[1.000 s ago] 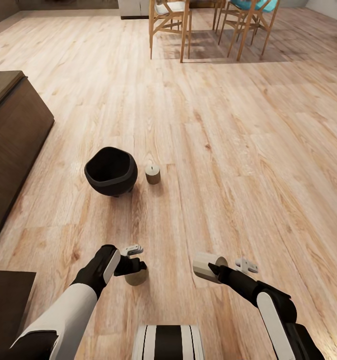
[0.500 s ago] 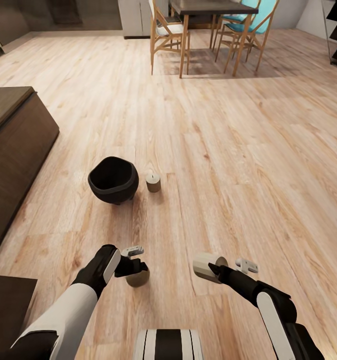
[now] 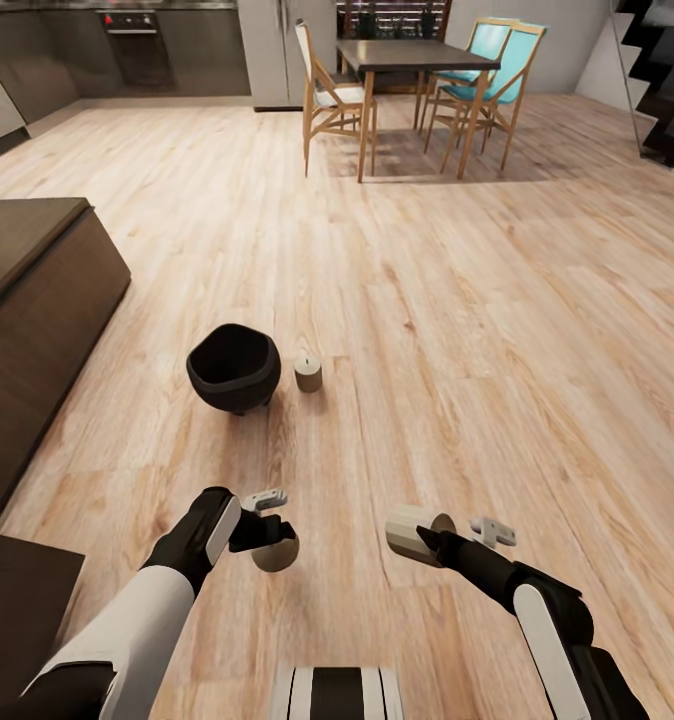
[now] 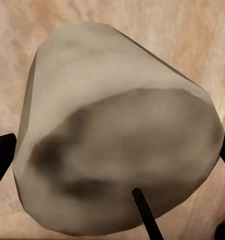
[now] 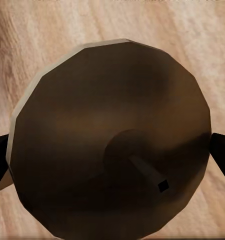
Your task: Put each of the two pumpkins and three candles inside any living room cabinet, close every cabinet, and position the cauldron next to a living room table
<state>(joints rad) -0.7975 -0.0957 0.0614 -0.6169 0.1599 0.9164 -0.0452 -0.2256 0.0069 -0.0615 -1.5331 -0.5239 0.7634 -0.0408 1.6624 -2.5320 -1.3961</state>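
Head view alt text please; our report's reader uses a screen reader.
Each gripper, left and right, holds a pale candle over a wood floor. Ahead, a black cauldron stands beside a third candle, with a dark cabinet at left and a dining table beyond.

Wood-plank floor (image 3: 497,330) runs light, with visible grain, across the whole room. Dining table (image 3: 417,55) with dark top stands at the far end on pale wooden legs. Wooden chair with white seat (image 3: 332,95) is at its near side; two turquoise chairs (image 3: 492,60) stand behind. Dark staircase (image 3: 662,70) is at far right. Grey kitchen units with a built-in oven (image 3: 137,45) line the far left wall.
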